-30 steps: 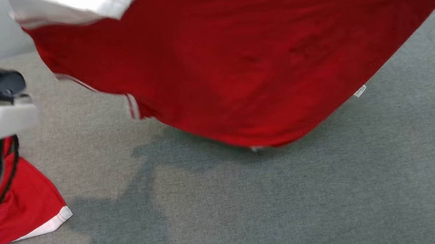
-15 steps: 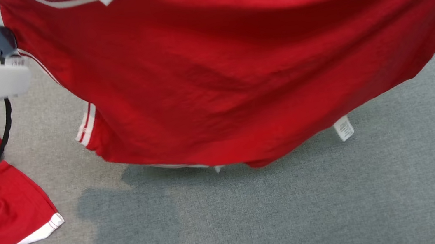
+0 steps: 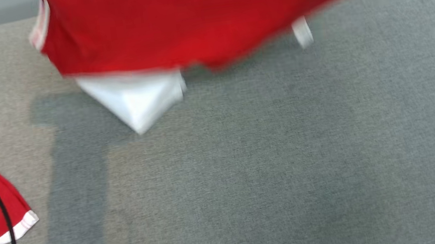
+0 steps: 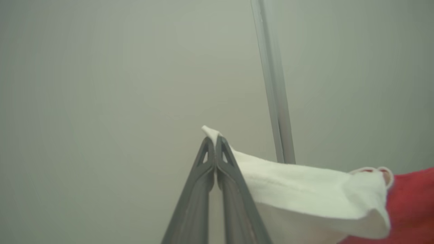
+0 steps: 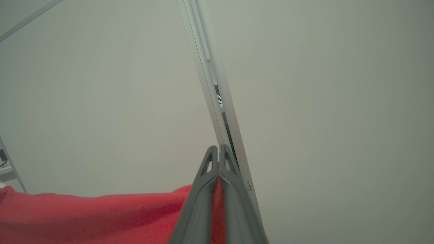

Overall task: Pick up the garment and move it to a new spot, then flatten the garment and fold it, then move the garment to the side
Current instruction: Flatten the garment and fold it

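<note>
Tightly, left fingers (image 4: 196, 193) pinching garment (image 3: 196, 16), right fingers (image 5: 197, 203) likewise.

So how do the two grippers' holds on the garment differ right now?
The left gripper pinches a white part of the garment, the right gripper a red part. Cloth pokes past the left gripper's tips; none passes the right's. Both have their jaws shut on the garment.

- the red shirt (image 3: 197, 21) got hauled way up: its bottom edge is near the top of the head view now, not halfway down
- a white flap (image 3: 136, 101) now dangles below that edge
- the little tag (image 3: 302, 33) rode up too
</note>
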`<state>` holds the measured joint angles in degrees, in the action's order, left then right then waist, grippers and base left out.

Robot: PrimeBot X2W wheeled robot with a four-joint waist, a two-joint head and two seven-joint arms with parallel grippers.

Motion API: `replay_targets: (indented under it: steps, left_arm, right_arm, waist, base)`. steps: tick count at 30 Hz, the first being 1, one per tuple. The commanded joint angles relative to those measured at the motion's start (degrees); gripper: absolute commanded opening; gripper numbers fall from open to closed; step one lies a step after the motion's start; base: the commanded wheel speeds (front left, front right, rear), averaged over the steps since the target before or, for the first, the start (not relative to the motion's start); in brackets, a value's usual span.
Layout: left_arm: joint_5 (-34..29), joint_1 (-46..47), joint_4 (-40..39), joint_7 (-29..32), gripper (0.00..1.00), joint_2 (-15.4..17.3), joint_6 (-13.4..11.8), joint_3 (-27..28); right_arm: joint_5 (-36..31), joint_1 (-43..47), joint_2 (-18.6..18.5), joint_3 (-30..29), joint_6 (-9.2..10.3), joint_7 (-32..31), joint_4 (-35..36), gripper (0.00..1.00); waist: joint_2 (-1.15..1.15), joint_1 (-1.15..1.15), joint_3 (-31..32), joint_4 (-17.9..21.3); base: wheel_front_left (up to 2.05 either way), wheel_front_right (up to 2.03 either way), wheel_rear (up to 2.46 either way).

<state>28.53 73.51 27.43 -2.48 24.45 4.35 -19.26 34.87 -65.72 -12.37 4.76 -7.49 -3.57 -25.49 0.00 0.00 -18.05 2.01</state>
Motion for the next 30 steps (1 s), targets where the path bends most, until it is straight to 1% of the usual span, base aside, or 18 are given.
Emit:
replay_targets:
  steps: [1,5,6,8,11,14,17,18,19,21,22,25,27,29,30]
  left_arm:
    - [-0.7,2.7,3.1,-1.1,0.0,0.3,0.3,0.1]
    - [-2.0,9.4,13.0,-4.8,0.0,-0.5,0.7,-0.4]
    - [-2.3,11.8,16.6,-6.3,0.0,-1.2,1.2,-0.9]
    - [-1.8,13.9,20.0,-7.4,0.0,-2.1,1.6,-1.2]
    - [-0.7,14.6,24.4,-8.7,0.0,-4.0,2.4,-1.9]
    - [2.0,12.4,27.4,-9.7,0.0,-6.1,2.9,-1.8]
    - [5.2,8.0,28.5,-10.8,0.0,-8.2,3.1,-1.4]
    - [6.8,6.0,28.2,-11.5,0.0,-8.7,3.1,-0.6]
    - [6.5,3.5,27.9,-11.7,0.0,-9.0,3.1,-1.1]
    - [8.5,-2.4,26.2,-12.2,0.0,-10.5,3.1,-1.8]
    - [9.5,-5.2,25.0,-12.4,0.0,-10.7,3.2,-1.3]
    - [10.2,-14.2,19.7,-12.6,0.0,-10.4,3.1,0.2]
    - [9.2,-21.1,15.0,-12.6,0.0,-10.2,2.7,1.6]
    - [8.2,-27.4,10.4,-12.6,0.0,-9.7,1.9,3.1]
    - [7.8,-30.5,8.0,-12.6,0.0,-9.5,1.5,3.8]
  right_arm:
    - [-0.8,-2.7,0.8,0.4,0.0,2.4,-3.3,0.0]
    - [-1.8,-10.0,3.6,1.2,0.01,9.3,-14.8,0.0]
    - [-2.1,-12.9,4.5,2.0,0.0,11.7,-19.6,0.0]
    - [-2.6,-15.3,4.9,3.0,0.0,13.1,-24.1,0.0]
    - [-2.6,-17.6,5.3,4.1,0.0,14.1,-30.1,0.0]
    - [-1.6,-17.3,5.5,5.6,0.0,14.1,-34.1,0.0]
    - [-0.2,-14.4,4.5,8.3,0.0,13.3,-35.4,0.0]
    - [0.4,-12.8,4.2,9.4,0.0,13.4,-35.1,0.0]
    - [2.0,-10.7,3.8,9.9,0.0,13.7,-34.6,0.0]
    - [3.7,-6.4,2.5,12.5,0.0,13.6,-32.7,0.0]
    - [5.7,-4.0,2.0,13.2,0.0,14.1,-31.3,0.0]
    - [10.1,4.7,-0.2,16.1,0.0,14.7,-27.1,0.0]
    - [13.4,10.0,-1.4,17.6,0.0,15.5,-23.9,0.0]
    - [15.9,15.0,-2.9,19.1,0.0,16.4,-20.9,0.0]
    - [17.4,17.7,-3.1,19.7,0.0,16.8,-19.3,0.0]
  waist:
    - [0.0,0.0,-0.8,0.9]
    - [0.0,0.0,-1.7,1.5]
    - [0.0,0.0,-2.3,1.4]
    - [0.0,0.0,-3.3,1.1]
    - [0.0,0.0,-4.9,0.2]
    - [0.0,0.0,-6.3,-0.8]
    - [0.0,0.0,-7.9,-2.2]
    - [0.0,0.0,-8.4,-2.6]
    - [0.0,0.0,-8.2,-3.1]
    - [0.0,0.0,-8.5,-3.7]
    - [0.0,0.0,-8.4,-4.0]
    - [0.0,0.0,-8.4,-4.6]
    - [0.0,0.0,-7.8,-4.5]
    - [0.0,0.0,-7.1,-4.3]
    - [0.0,0.0,-6.4,-4.2]
  base:
    - [0.0,0.0,0.0]
    - [0.0,0.0,0.0]
    - [0.0,0.0,0.0]
    - [0.0,0.0,0.0]
    - [0.0,0.0,0.0]
    - [0.0,0.0,0.0]
    - [0.0,0.0,0.0]
    - [0.0,0.0,0.0]
    - [0.0,0.0,0.0]
    - [0.0,0.0,0.0]
    - [0.0,0.0,0.0]
    - [0.0,0.0,0.0]
    - [0.0,0.0,0.0]
    - [0.0,0.0,0.0]
    - [0.0,0.0,0.0]
